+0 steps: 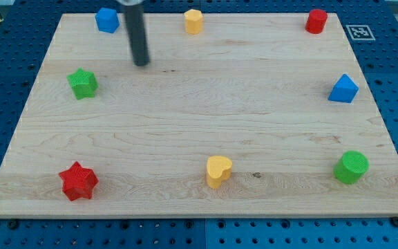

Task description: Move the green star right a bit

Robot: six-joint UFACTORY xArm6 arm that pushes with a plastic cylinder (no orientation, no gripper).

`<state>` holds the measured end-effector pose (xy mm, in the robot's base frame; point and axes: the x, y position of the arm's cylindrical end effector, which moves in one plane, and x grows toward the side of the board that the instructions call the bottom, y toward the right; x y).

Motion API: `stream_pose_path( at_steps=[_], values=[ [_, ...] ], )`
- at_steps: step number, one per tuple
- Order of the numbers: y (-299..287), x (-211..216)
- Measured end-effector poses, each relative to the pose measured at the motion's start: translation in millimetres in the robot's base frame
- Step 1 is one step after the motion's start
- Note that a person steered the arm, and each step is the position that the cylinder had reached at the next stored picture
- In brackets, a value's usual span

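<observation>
The green star (83, 84) lies on the wooden board (199, 104) near the view's left edge, in the upper half. My tip (141, 63) is the lower end of the dark rod that comes down from the view's top. It stands to the right of the green star and a little above it, a clear gap apart, not touching it. A blue block (107, 19) sits just up and left of the rod.
A yellow block (194, 21) is at top centre, a red cylinder (316, 21) at top right, a blue block (343, 89) at the right edge, a green cylinder (352, 167) at bottom right, a yellow heart (218, 171) at bottom centre, a red star (79, 181) at bottom left.
</observation>
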<state>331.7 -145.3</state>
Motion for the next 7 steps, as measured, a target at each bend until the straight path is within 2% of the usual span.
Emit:
stream_pose_path(
  at_steps=[1,2,3,4,6,7],
  values=[
    [-76,7],
    [-119,33],
    [-121,71],
    [-116,85],
    [-125,45],
    [-117,68]
  ],
)
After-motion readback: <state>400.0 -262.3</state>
